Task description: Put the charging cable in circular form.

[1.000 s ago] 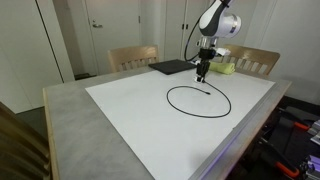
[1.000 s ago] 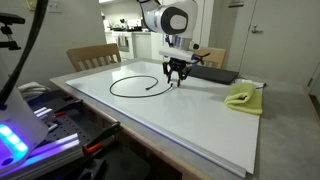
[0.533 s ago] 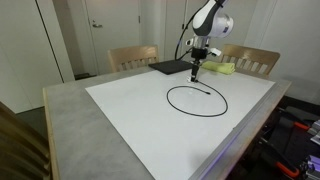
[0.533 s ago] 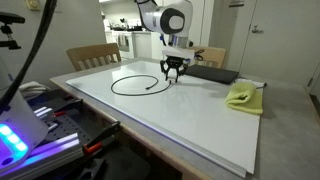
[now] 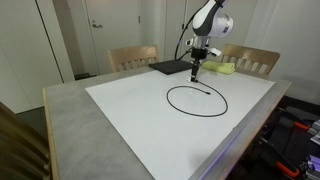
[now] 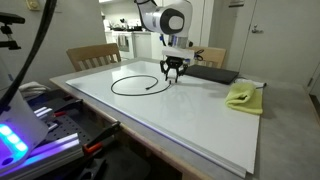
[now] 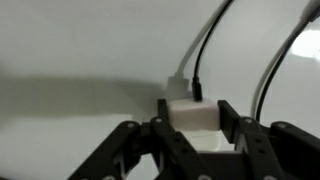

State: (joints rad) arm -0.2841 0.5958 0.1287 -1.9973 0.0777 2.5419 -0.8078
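The charging cable (image 5: 168, 99) lies as an open, near-circular loop on the white sheet (image 5: 130, 110) covering the table (image 5: 62, 110). Its small dark plug (image 5: 207, 90) points inward just inside the far side of the loop. In the wrist view only two curved black strands enter from the top edge. One ends at a small white block (image 7: 192, 112), and the rest of the loop is cut off. The gripper (image 5: 197, 73) hangs above the far edge of the loop, closed on the white block at the cable's end. Its fingers (image 7: 228, 115) stand apart, with the white block seen in the gap. They touch the block. The fingertips are blurred and dark. Beyond the gripper lie a flat black pad (image 5: 170, 66) and a yellow-green cloth.
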